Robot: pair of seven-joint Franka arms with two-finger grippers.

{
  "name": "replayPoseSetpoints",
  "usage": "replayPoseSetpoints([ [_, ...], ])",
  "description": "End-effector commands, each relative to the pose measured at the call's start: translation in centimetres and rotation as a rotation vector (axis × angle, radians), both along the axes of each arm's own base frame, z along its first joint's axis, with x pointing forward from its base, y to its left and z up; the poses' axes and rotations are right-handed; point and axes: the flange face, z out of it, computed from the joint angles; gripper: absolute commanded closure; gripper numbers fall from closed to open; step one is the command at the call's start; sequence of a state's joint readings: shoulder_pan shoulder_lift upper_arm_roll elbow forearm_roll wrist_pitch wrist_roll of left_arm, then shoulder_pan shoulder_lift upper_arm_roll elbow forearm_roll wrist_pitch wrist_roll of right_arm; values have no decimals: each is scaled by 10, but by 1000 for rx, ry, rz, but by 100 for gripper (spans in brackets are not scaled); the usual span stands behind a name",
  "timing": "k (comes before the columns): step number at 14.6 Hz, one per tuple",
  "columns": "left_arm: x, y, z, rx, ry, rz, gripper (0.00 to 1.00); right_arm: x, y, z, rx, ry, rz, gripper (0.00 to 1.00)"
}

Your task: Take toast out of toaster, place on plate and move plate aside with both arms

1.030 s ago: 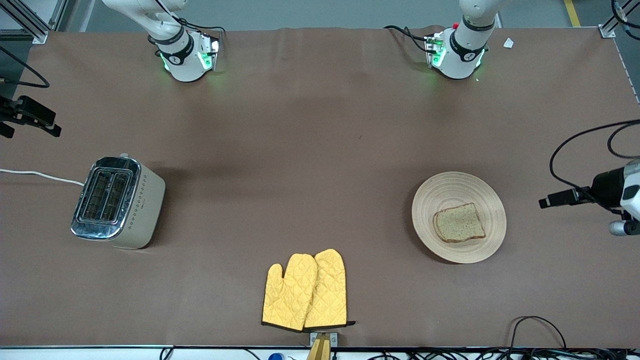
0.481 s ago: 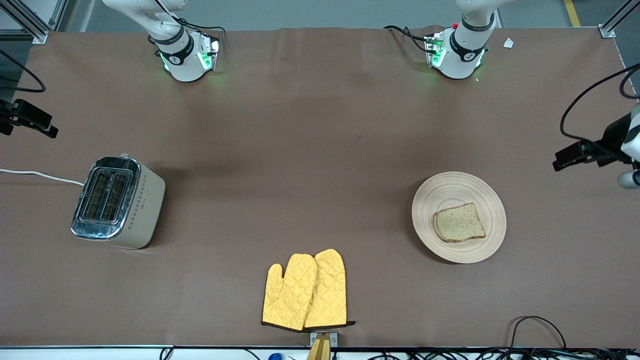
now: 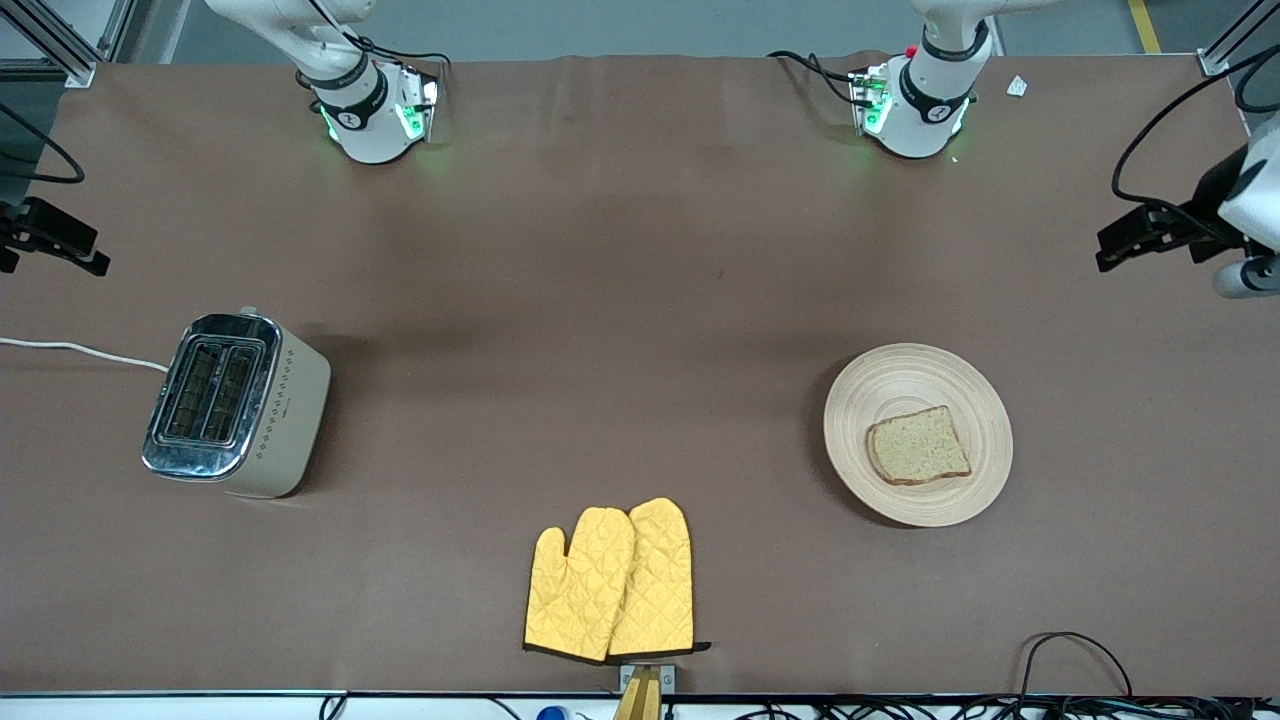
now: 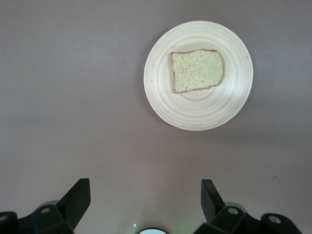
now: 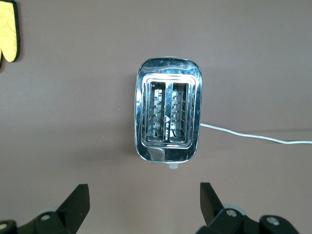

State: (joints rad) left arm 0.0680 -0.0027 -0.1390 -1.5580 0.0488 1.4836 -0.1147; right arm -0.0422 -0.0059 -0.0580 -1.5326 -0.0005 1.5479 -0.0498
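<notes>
Working across the front view from the right arm's end of the bench (image 3: 640, 250), the right hand (image 3: 50, 240) comes first: it hangs in the air at the bench's edge, above the strip of bench just past the toaster (image 3: 235, 405), with its fingers (image 5: 75, 202) spread as wide as they go and nothing between them. In the right wrist view the toaster (image 5: 168, 117) sits well clear of those fingers, both chrome slots bare down to the wire guides, its white cord (image 5: 253, 136) trailing off over the bench.

Next along, nearest the front camera at mid-bench, lie the two yellow oven mitts (image 3: 612, 582), overlapping and untouched.

Toward the left arm's end rests the wooden plate (image 3: 890, 375), and the toast (image 3: 918, 446) lies flat on it, on the part of the plate nearer the front camera. The left wrist view shows the same plate (image 4: 234, 105) and toast (image 4: 197, 70), well apart from the left hand's fingers (image 4: 212, 197).

Last comes the left hand (image 3: 1150, 235), up in the air over the bench's edge, near the plate but not over it, equally wide open and empty.

As a judgement, the toast is out and plated and the plate sits far from the toaster, so the job looks finished or close to it, with both arms standing off. If the plate needs any further shift, both hands would have to come down to opposite rims and close together, keeping it level so the slice does not slide.
</notes>
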Motion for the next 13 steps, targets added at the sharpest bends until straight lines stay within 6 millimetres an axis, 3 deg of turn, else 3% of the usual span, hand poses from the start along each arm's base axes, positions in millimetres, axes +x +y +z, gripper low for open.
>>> replayPoseSetpoints([
  [1,-21,-2,4,-33,2,-1,0,-11,1,1,-5,-7,15,0],
  [13,-24,-30,23,-20,-11,-69,0,-13,-1,0,-1,14,9,0],
])
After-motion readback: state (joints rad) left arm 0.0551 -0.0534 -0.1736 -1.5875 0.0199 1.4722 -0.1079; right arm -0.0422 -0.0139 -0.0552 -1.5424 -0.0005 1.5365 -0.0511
